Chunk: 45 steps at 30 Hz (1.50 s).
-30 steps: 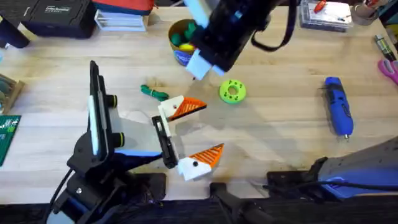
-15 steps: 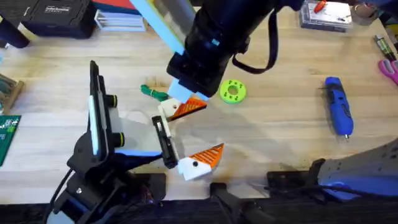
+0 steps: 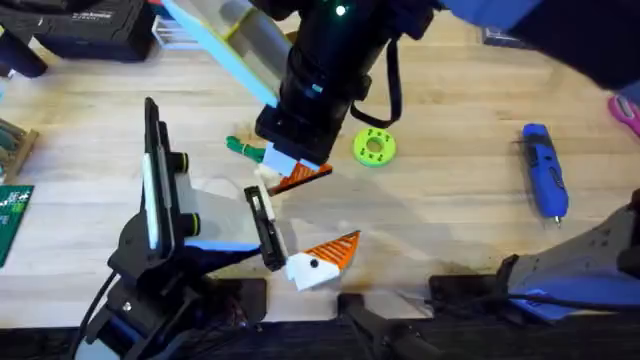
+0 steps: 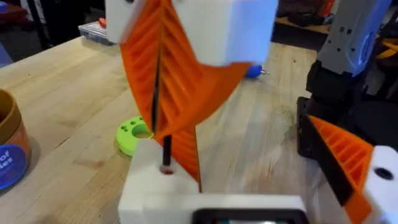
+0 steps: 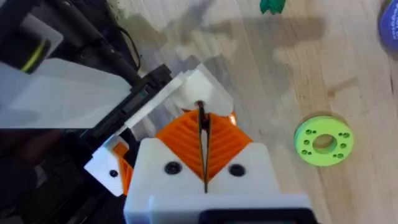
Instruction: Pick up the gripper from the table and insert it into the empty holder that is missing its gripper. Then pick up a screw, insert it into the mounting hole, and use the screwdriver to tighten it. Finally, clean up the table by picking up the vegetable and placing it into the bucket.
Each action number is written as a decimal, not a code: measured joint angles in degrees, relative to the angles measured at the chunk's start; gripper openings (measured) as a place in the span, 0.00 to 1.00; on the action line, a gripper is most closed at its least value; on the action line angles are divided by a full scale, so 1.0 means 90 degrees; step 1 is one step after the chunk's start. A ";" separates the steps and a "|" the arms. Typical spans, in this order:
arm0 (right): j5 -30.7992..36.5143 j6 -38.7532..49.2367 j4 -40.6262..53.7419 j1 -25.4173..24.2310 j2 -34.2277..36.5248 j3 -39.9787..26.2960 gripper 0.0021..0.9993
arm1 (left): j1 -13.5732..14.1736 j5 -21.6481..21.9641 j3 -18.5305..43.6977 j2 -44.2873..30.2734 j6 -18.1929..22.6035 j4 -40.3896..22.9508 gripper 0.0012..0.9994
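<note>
Right gripper (image 5: 204,144), jaws pressed together on a thin dark screw (image 5: 202,118), hides most of the white-and-orange gripper (image 3: 300,176); left jaws unclear.

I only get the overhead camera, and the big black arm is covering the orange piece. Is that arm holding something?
Observer: Yes. The right wrist view shows the right gripper shut on a thin dark screw.
Operator: Where's the screw pointing?
Observer: In the left wrist view it hangs straight down, its tip right at a small hole in the top of the white block. I cannot tell if it has gone in.
Operator: Where's the bucket? I can't find it!
Observer: The left wrist view shows the bucket standing on the table.
</note>
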<state>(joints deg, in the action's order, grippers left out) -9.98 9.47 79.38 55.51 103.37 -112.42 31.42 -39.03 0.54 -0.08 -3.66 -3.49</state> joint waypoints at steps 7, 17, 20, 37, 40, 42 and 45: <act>0.0000 0.0000 0.0019 0.0000 0.0000 0.0000 0.01 | 0.0000 -0.0001 0.0000 0.0001 0.0000 0.0000 0.99; 0.0002 -0.0001 0.0018 0.0090 0.0194 -0.0018 0.01 | 0.0000 -0.0002 0.0000 -0.0028 -0.0118 -0.0017 0.99; 0.0002 0.0000 0.0008 0.0103 0.0206 -0.0032 0.01 | 0.0000 -0.0002 0.0000 -0.0028 -0.0145 -0.0017 0.99; 0.0015 0.0000 -0.0010 0.0194 0.0206 -0.0039 0.01 | 0.0000 -0.0024 0.0000 -0.0026 -0.0144 -0.0016 0.99; 0.0017 0.0000 -0.0009 0.0194 0.0206 -0.0039 0.01 | 0.0000 -0.0024 0.0000 -0.0026 -0.0144 -0.0016 0.99; 0.0032 0.0000 -0.0008 0.0197 0.0206 -0.0039 0.01 | 0.0000 -0.0024 0.0000 -0.0026 -0.0146 -0.0015 0.99; 0.0085 -0.0002 -0.0010 0.0214 0.0206 -0.0039 0.01 | 0.0000 -0.0024 0.0000 -0.0026 -0.0146 -0.0015 0.99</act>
<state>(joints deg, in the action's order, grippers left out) -9.21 9.45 79.29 57.43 105.23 -112.77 31.42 -39.24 0.54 -0.32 -4.97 -3.62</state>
